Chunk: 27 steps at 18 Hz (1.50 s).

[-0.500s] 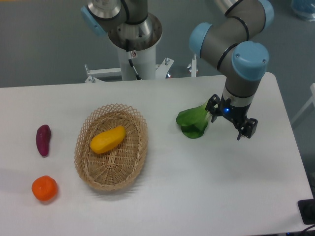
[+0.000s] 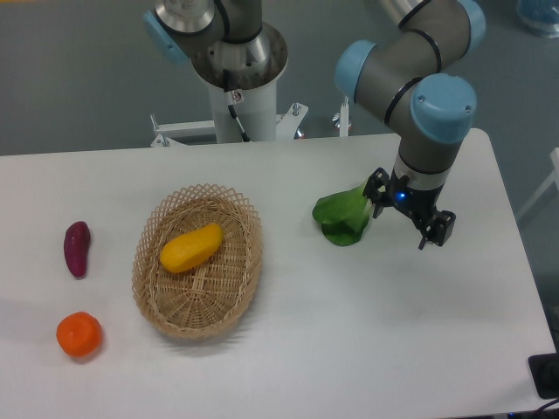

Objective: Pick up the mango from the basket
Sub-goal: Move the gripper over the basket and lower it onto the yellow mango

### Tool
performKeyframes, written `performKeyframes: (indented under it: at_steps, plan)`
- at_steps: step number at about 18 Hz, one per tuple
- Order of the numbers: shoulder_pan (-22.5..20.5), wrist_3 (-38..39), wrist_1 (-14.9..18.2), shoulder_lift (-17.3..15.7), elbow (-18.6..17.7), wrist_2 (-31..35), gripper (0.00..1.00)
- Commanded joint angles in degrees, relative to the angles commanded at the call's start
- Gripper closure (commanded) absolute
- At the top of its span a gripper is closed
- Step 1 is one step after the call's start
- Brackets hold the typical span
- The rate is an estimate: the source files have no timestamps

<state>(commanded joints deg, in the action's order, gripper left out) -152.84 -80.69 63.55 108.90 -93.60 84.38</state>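
The mango (image 2: 191, 248), yellow-orange and oblong, lies tilted inside the oval wicker basket (image 2: 238, 291) at the left centre of the table. My gripper (image 2: 407, 219) is far to the right of the basket, high over the table, with its two fingers spread apart and nothing between them. It stands just to the right of a green leafy vegetable (image 2: 342, 216).
A purple sweet potato (image 2: 77, 248) and a round orange fruit (image 2: 79, 334) lie on the table left of the basket. The robot's base column (image 2: 240, 78) stands behind the table. A dark object (image 2: 547, 375) sits at the table's lower right corner.
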Motion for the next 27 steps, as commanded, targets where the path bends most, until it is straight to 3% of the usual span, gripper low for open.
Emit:
performKeyframes:
  at_steps: [9,18,21,27]
  plan:
    - [7.64,8.96,-0.53,-0.44,-2.29,-3.34,0.00]
    - [17.31,15.20,-0.71,-3.95,-9.58,-5.01,0.00]
    - [20.82,20.57,-1.49,-3.34,-10.03,-6.07,0.00]
    - [25.22,22.33,-2.46,-3.08,-12.31,-6.16,0.00]
